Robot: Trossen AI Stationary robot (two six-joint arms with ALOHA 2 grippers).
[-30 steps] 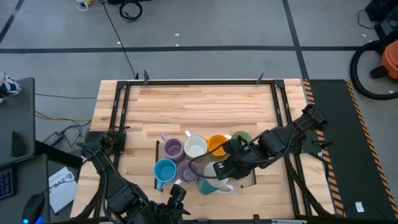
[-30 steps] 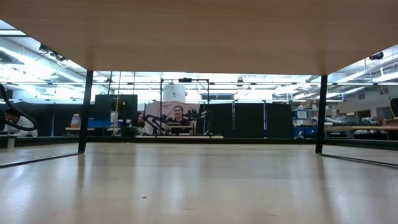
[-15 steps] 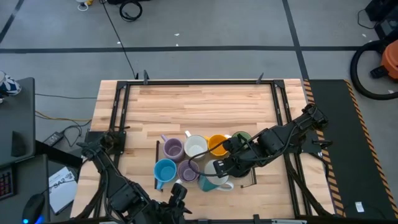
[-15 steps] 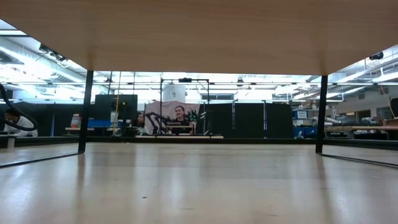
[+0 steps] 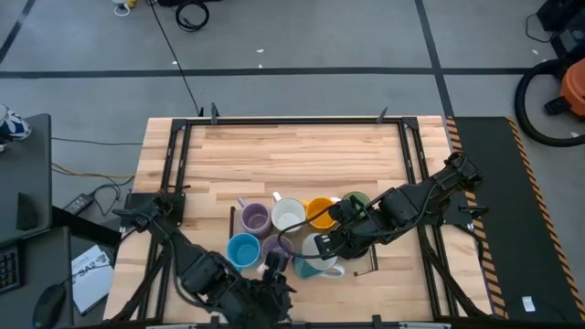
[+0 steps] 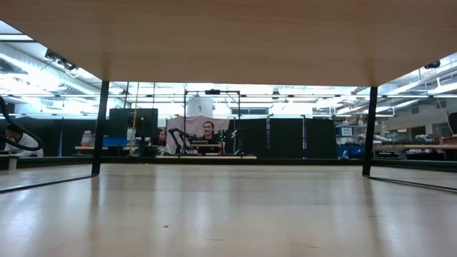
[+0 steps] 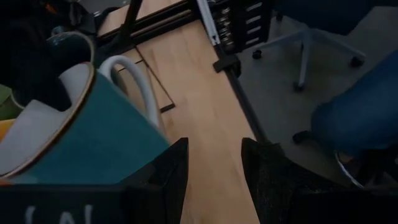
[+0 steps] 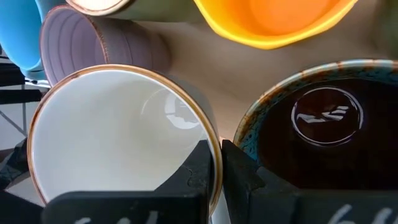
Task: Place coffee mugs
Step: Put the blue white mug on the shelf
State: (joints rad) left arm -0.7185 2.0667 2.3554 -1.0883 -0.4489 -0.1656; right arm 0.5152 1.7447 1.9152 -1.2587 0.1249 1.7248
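Seemingly right jaws pinched on white-lined mug's [image 8: 118, 134] rim — glossy, brown-edged; left jaws parted beside it.

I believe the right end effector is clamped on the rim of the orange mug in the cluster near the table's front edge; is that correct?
Not quite: the right end effector is clamped on the rim of the white-lined mug, one finger inside and one outside. The orange mug lies beyond it, untouched, as the right wrist view shows. The cluster does sit near the table's front edge.
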